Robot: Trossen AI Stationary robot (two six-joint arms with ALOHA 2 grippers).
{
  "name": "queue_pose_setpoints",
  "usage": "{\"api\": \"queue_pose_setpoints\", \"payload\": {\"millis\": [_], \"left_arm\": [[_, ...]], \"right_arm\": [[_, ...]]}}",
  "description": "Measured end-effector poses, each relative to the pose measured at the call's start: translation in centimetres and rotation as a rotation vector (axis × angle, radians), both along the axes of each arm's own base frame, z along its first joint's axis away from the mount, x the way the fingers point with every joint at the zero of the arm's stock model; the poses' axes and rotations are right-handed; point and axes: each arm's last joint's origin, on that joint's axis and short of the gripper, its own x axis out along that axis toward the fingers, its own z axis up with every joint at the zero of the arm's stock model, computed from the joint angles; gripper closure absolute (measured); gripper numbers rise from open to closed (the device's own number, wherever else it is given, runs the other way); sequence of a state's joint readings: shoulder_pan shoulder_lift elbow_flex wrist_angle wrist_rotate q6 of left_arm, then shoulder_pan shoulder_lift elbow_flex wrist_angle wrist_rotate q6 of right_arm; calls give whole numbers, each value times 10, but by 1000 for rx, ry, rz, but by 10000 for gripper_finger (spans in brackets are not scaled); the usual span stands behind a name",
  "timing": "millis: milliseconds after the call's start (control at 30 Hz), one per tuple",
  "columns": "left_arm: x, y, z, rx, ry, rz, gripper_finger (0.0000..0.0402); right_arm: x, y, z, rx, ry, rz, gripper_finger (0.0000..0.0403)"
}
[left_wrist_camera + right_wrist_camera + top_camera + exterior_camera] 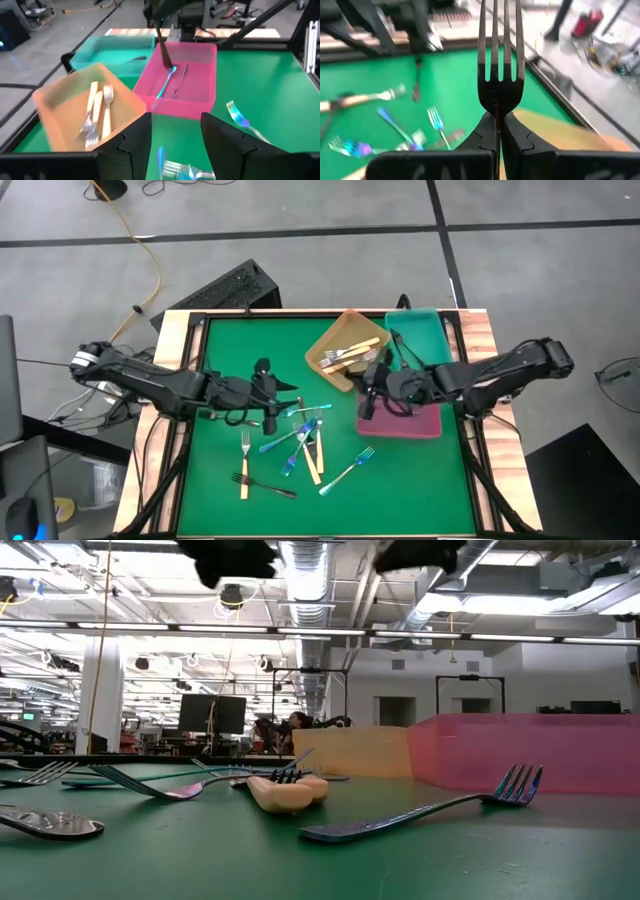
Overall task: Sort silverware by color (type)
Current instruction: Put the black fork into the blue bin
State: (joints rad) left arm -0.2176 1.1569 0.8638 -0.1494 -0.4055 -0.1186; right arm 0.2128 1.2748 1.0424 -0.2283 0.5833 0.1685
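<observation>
My right gripper (pixel 368 392) (pixel 496 120) is shut on an all-black fork (pixel 497 55) above the far left corner of the pink tray (pixel 415 426). The fork also shows in the left wrist view (pixel 162 47). My left gripper (pixel 290 392) (pixel 175 132) is open and empty above the green mat, pointing toward the trays. Cream-handled forks (pixel 97 110) lie in the orange tray (pixel 325 345), iridescent forks (pixel 167 82) in the pink tray, and a black fork (pixel 132 59) in the teal tray (pixel 425 335). Loose iridescent (pixel 348 470), cream (pixel 244 465) and black (pixel 262 485) forks lie flat on the mat. My right gripper pinches the black fork's neck (pixel 496 102), just below the tines, between its two fingers. The tines stick out past the fingertips, along the fingers. The fork is lifted clear of the mat and the trays.
The three trays stand together at the far right of the mat (pixel 220 350). The loose forks lie in a heap near the middle and front (pixel 305 442). A wooden frame (pixel 170 380) rims the table. The low view shows forks (pixel 430 810) before the pink tray (pixel 530 750).
</observation>
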Motion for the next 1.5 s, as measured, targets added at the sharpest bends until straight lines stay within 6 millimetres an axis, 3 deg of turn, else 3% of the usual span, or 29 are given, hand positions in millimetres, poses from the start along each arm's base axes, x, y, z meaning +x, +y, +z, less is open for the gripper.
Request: {"api": "queue_pose_setpoints", "payload": {"millis": [200,400,667,800,967,1133,1333,1500], "left_arm": [[-28,4,19,-1,-22,-9,246],[-49,9,28,-35,-22,8,246],[-56,11,22,-43,48,30,246],[-56,12,22,-37,48,49,246],[-56,13,22,-11,47,69,246],[-57,13,22,21,51,78,246],[-56,13,22,43,58,62,246],[-56,13,22,76,68,43,246]], "right_arm": [[-22,-12,-6,49,153,-75,376],[-28,-14,-19,96,268,-119,376],[-33,-10,-43,163,481,-146,376],[-34,-21,-47,138,516,-226,376],[-33,-53,-39,124,470,-306,376],[-43,-105,-36,126,485,-471,376],[-68,-172,-37,232,484,-615,373],[-96,-211,-37,329,457,-718,370]]}}
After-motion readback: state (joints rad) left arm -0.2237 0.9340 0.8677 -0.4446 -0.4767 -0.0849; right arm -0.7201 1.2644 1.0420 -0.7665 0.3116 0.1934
